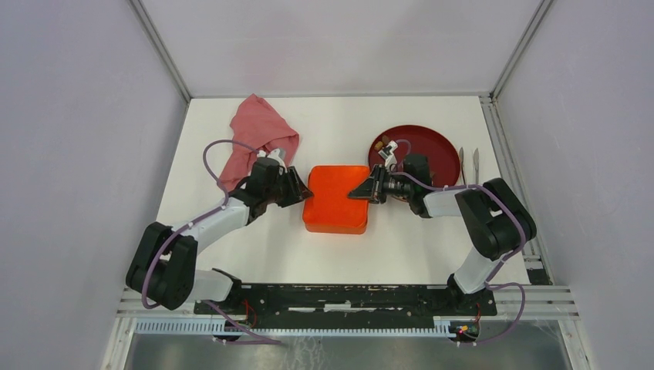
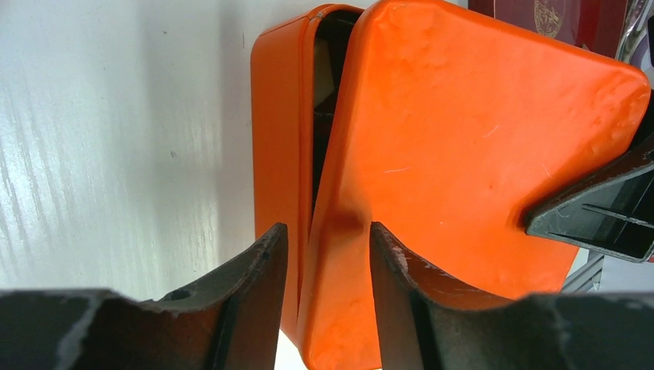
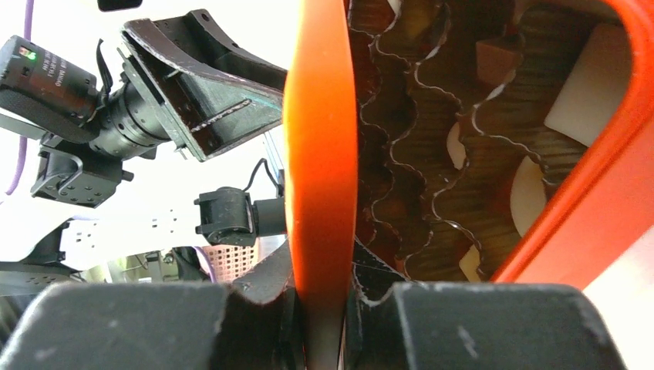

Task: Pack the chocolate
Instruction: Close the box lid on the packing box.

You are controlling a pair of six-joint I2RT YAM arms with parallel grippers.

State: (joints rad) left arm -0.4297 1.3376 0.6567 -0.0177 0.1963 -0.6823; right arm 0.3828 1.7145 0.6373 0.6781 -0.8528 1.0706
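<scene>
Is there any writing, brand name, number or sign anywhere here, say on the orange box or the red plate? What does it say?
No text can be read in any view.
orange lid: plain, no lettering.
red plate: no lettering shows, but it is small in the picture.
pale emblem on something dark red behind the lid: cut off by the picture's edge and blurred, unreadable.
</scene>
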